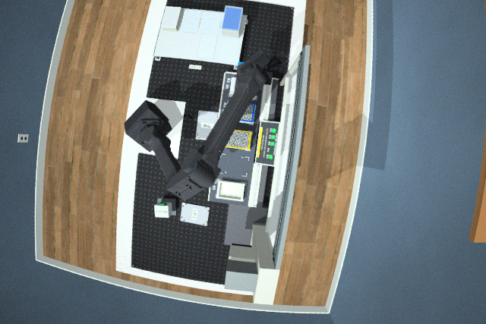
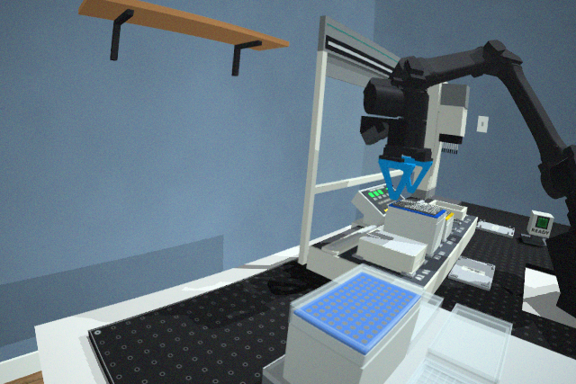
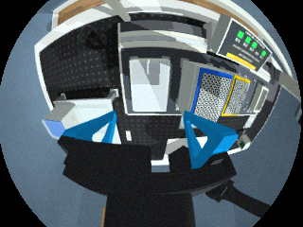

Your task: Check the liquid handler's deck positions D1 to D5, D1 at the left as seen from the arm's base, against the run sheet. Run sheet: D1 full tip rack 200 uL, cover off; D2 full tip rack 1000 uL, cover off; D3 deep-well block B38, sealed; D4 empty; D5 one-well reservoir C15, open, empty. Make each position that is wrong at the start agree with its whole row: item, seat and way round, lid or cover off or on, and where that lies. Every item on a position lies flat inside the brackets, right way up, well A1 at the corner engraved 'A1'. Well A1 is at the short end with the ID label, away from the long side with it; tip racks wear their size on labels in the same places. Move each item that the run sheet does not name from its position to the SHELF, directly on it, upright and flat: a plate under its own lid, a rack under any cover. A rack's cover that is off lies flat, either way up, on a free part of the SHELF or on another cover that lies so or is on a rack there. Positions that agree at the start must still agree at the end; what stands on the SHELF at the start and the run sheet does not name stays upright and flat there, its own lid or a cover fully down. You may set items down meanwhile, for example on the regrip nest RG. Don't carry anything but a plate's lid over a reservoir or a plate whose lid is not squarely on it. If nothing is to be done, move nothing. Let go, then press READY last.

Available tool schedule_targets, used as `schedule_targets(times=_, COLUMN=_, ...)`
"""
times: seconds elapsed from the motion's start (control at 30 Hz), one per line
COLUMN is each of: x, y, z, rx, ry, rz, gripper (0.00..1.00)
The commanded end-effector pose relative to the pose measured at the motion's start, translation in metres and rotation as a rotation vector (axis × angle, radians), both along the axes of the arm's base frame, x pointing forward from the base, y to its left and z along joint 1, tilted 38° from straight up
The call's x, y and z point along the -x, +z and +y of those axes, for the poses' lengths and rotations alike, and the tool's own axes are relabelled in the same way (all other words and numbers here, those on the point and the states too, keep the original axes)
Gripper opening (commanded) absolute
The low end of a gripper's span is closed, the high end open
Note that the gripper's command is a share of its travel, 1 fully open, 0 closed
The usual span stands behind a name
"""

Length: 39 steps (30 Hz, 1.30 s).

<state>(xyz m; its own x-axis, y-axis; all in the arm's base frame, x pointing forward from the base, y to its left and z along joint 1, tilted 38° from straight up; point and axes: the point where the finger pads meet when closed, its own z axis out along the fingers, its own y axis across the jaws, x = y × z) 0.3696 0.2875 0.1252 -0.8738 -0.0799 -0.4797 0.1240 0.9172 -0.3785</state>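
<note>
I see my tool [image 2: 405, 174], blue fingers spread fully wide and holding nothing, hanging above the sealed white block [image 2: 391, 252] beside the blue-rimmed tip rack [image 2: 415, 224].

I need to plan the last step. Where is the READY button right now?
In the top view, the white box with the green READY button sits on the black perforated board, just left of a small grey plate, below the arm's elbow.
</note>
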Motion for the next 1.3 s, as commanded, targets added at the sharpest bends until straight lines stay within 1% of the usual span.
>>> schedule_targets(times=0.0, x=-0.003, y=0.015, z=0.012, rx=-0.028, ry=0.004, rz=-0.027, gripper=1.00)
schedule_targets(times=0.47, x=-0.003, y=0.015, z=0.012, rx=-0.028, ry=0.004, rz=-0.027, gripper=1.00)
schedule_targets(times=0.5, x=0.000, y=0.027, z=0.024, rx=-0.043, ry=0.013, rz=-0.040, gripper=1.00)
schedule_targets(times=0.53, x=0.002, y=0.035, z=0.025, rx=-0.054, ry=0.013, rz=-0.048, gripper=1.00)
schedule_targets(times=0.6, x=0.005, y=0.042, z=0.028, rx=-0.056, ry=0.013, rz=-0.049, gripper=1.00)
schedule_targets(times=0.73, x=0.009, y=0.044, z=0.030, rx=-0.050, ry=0.013, rz=-0.043, gripper=1.00)
schedule_targets(times=0.9, x=0.018, y=0.061, z=0.036, rx=-0.059, ry=0.013, rz=-0.046, gripper=1.00)
schedule_targets(times=1.0, x=0.022, y=0.061, z=0.040, rx=-0.047, ry=0.013, rz=-0.037, gripper=1.00)
schedule_targets(times=1.1, x=0.021, y=0.059, z=0.040, rx=-0.044, ry=0.013, rz=-0.034, gripper=1.00)
schedule_targets(times=1.13, x=0.032, y=0.050, z=0.020, rx=-0.024, ry=-0.001, rz=-0.021, gripper=1.00)
schedule_targets(times=1.17, x=0.033, y=0.050, z=0.013, rx=-0.023, ry=-0.008, rz=-0.021, gripper=1.00)
schedule_targets(times=1.27, x=0.035, y=0.050, z=0.009, rx=-0.024, ry=-0.009, rz=-0.022, gripper=1.00)
